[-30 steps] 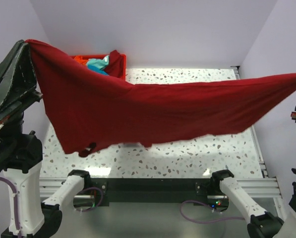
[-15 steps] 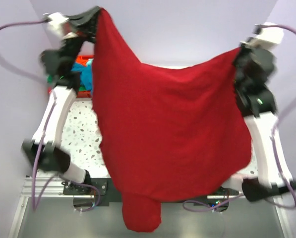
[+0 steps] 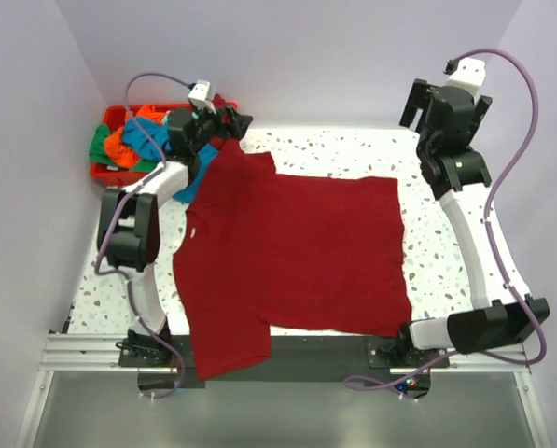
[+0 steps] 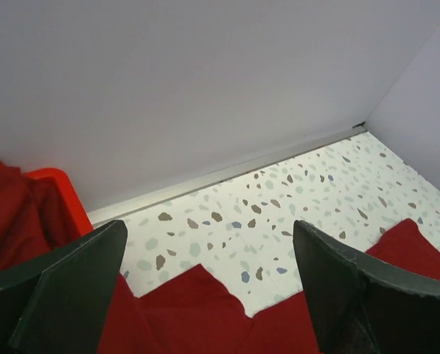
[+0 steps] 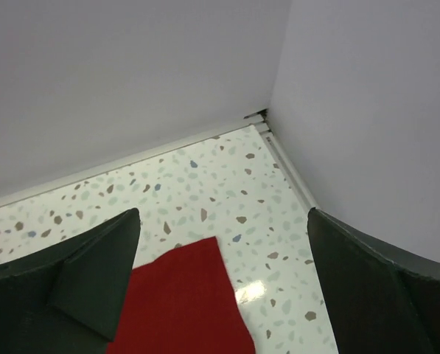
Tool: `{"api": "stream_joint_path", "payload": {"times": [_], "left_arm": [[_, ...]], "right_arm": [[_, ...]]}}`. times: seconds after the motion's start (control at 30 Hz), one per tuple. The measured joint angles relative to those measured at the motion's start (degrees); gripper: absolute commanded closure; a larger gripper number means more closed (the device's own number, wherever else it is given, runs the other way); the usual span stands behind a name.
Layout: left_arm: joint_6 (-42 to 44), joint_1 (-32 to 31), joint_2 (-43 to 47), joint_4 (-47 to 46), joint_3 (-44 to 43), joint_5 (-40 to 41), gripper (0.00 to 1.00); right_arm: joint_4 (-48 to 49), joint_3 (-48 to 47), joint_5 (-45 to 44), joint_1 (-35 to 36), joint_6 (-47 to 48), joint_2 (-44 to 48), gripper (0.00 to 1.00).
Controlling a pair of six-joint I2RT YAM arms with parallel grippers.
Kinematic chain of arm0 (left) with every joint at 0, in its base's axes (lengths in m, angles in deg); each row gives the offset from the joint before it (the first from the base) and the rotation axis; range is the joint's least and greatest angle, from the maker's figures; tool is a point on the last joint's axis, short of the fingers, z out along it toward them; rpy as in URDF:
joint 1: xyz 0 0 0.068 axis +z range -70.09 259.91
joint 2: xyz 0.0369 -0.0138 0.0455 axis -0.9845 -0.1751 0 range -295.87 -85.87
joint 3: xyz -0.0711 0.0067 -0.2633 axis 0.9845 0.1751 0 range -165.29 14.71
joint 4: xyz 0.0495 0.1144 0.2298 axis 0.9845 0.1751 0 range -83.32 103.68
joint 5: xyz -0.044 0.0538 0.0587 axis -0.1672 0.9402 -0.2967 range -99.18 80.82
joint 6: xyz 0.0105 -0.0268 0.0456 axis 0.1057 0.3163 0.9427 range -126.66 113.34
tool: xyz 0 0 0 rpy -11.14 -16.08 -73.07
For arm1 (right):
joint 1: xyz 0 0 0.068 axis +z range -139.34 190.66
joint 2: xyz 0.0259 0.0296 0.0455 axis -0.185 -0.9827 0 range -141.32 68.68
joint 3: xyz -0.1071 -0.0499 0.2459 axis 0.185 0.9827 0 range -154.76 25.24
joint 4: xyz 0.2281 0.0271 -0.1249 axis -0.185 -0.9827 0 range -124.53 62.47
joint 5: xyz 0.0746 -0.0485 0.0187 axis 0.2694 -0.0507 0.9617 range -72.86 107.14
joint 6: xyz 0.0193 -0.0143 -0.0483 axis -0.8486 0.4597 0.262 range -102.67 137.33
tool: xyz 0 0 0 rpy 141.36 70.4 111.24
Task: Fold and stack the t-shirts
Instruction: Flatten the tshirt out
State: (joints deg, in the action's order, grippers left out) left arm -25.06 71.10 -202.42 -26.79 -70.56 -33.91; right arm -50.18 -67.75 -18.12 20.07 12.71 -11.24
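A large dark red t-shirt point(image 3: 292, 252) lies spread flat on the speckled table, one sleeve point(image 3: 227, 347) hanging over the near edge. My left gripper point(image 3: 235, 122) is open just above its far left corner point(image 4: 194, 306), nothing between the fingers point(image 4: 68, 295). At the far right my right gripper point(image 3: 446, 101) is open too, raised over the shirt's far right corner point(image 5: 183, 302). Teal point(image 3: 149, 131), orange point(image 3: 119, 147) and green point(image 3: 98, 146) t-shirts are bunched in the bin at the back left.
The red plastic bin point(image 3: 104, 172) stands in the back left corner; its rim point(image 4: 61, 184) and some dark red cloth point(image 4: 6, 214) in it show in the left wrist view. Walls close the table at the back and both sides. The table's back right corner point(image 5: 260, 118) lies near my right gripper.
The red t-shirt was stretched in the air between both shut grippers. Now it lies flat on the table, and both grippers have let go and opened near its far corners.
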Motion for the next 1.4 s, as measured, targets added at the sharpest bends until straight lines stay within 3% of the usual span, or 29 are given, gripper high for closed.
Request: {"api": "stream_joint_path", "payload": {"times": [0.33,0.63,0.93,1.4], "left_arm": [[1.5,-0.5,26.4,-0.5,26.3,11.5,0.0],[1.4,-0.7,30.5,9.6,42.4,21.9,0.0],[0.5,-0.7,27.3,14.4,43.2,23.2,0.0],[0.4,0.0,12.3,21.8,31.9,21.8,0.0]], "right_arm": [[4.9,18.9,12.0,5.0,-7.6,7.9,0.01],[11.4,36.5,24.9,9.8,-14.5,4.4,0.01],[15.2,38.0,28.1,9.7,-19.2,-7.1,0.01],[15.9,33.6,30.6,3.9,-23.3,-22.5,0.01]]}}
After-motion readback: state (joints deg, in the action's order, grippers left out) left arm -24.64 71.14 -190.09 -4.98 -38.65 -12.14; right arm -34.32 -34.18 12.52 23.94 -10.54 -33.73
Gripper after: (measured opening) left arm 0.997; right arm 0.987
